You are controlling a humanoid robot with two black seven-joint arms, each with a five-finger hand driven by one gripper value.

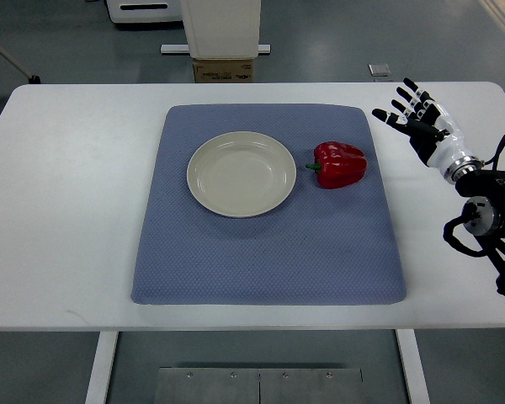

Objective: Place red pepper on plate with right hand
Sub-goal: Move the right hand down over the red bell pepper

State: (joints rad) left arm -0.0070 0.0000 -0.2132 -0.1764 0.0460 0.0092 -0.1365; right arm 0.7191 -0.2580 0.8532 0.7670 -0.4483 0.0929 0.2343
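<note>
One white desk [67, 210] is filling most of the view, its near corners running out of the picture at both sides. One blue-grey mat [261, 261] is lying across its middle. Sitting on the left-centre part of that mat is one cream plate [241, 174], round and shallow, with nothing in it. Just to the right of the plate, close to its rim but apart from it, one red pepper [340, 164] is lying on the mat, its short green stem pointing toward the plate. Further right, past the mat's edge, one right hand [422, 122] is hovering over the bare desk, fingers [410, 87] spreading wide and holding nothing, well apart from the pepper. Its arm is coming in from the right edge, partly cut off there, and the dark joints and cables are hard to sort out.
</note>
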